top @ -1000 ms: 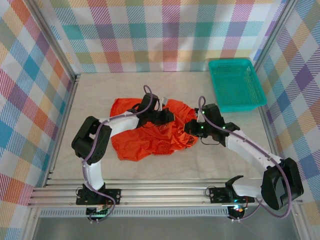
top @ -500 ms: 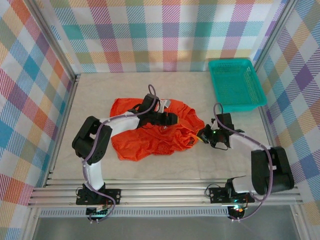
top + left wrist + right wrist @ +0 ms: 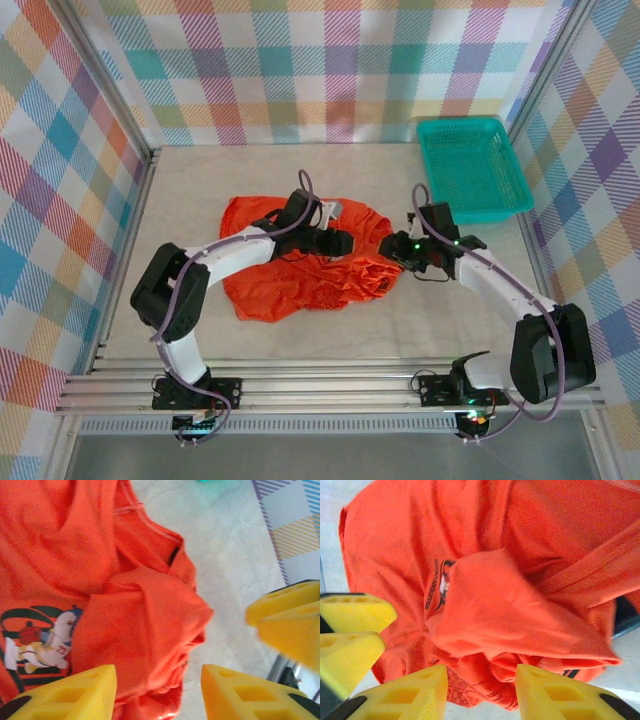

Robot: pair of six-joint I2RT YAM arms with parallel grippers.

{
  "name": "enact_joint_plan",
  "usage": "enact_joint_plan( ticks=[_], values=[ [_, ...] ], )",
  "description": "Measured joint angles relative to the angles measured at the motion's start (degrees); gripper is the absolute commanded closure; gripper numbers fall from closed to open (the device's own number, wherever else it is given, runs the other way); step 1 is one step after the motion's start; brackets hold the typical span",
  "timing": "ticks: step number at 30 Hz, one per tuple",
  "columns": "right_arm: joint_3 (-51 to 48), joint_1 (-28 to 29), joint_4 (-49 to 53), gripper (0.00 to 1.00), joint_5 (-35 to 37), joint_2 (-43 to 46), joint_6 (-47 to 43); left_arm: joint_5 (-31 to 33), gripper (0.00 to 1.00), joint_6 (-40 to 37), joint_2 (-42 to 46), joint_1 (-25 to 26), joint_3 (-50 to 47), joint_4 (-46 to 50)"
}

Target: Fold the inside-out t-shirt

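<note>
The orange t-shirt [image 3: 290, 280] lies crumpled in the middle of the table [image 3: 200, 180], nowhere near flat, and its right edge is bunched into a thick lump. Both arms are closing on that lump from opposite sides. The left gripper [image 3: 340, 240] hangs over it with its jaws spread wide, nothing caught between them; in its own wrist view the left gripper [image 3: 157, 672] straddles the heap of cloth [image 3: 145, 615]. The right gripper [image 3: 397, 250] faces it across the bunch, just beside it, jaws less wide apart and empty. By my reading, they're lining up to take hold of that wad and pull it out flat before any fold.

The chest print [image 3: 37, 645] peeks out beside the lump: a white cartoon figure with blue and dark bands. There are small digits on it. No brand label I can make out. A teal basket [image 3: 472, 168] sits well apart in the far right corner.
</note>
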State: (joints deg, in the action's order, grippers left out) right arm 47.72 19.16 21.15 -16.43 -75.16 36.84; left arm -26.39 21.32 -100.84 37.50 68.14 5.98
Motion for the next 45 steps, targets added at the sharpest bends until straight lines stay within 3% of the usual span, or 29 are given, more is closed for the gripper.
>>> enact_joint_plan(
  ticks=[8, 20, 24, 26, 29, 31, 36, 41, 45],
  values=[
    [-0.2, 2.32, 1.68, 0.73, 2.38, -5.4, -1.11, 0.63, 0.55, 0.11, 4.17, 1.18, -1.86, 2.75],
    [1.49, 4.31, 4.17, 0.52, 6.29, -10.95, -3.74, 1.44, 0.57, 1.84, 4.22, 0.44, -4.17, 3.5],
    [1.49, 5.05, 3.98, 0.5, 7.21, -11.87, -4.35, 1.16, 0.58, 4.26, 4.22, -1.38, -5.51, 2.69],
    [1.7, 5.38, 3.76, 0.58, 7.76, -13.55, -4.37, 0.92, 0.58, 5.46, 4.22, -2.71, -6.29, 2.4],
    [2.73, 5.6, 3.78, 0.88, 8.83, -16.74, -4.63, 0.79, 0.58, 6.95, 4.13, -4.15, -6.99, 1.22],
    [3.74, 5.6, 4.48, 0.99, 9.4, -17.33, -4.74, 0.79, 0.58, 7.82, 3.72, -5.07, -7.19, 0.31],
    [10.08, 5.6, 11.06, 1.0, 9.66, -13.0, -7.32, 0.85, 0.61, 10.12, 0.09, -8.48, -9.11, -2.91],
    [18.6, 4.63, 17.2, 1.0, 3.93, 1.55, -13.64, 2.19, 0.63, 12.35, -4.76, -15.13, -11.82, -3.43],
    [23.34, 2.08, 18.16, 1.0, -2.43, 11.98, -17.03, 2.47, 0.64, 12.85, -5.22, -17.42, -11.63, -4.11]
  ],
)
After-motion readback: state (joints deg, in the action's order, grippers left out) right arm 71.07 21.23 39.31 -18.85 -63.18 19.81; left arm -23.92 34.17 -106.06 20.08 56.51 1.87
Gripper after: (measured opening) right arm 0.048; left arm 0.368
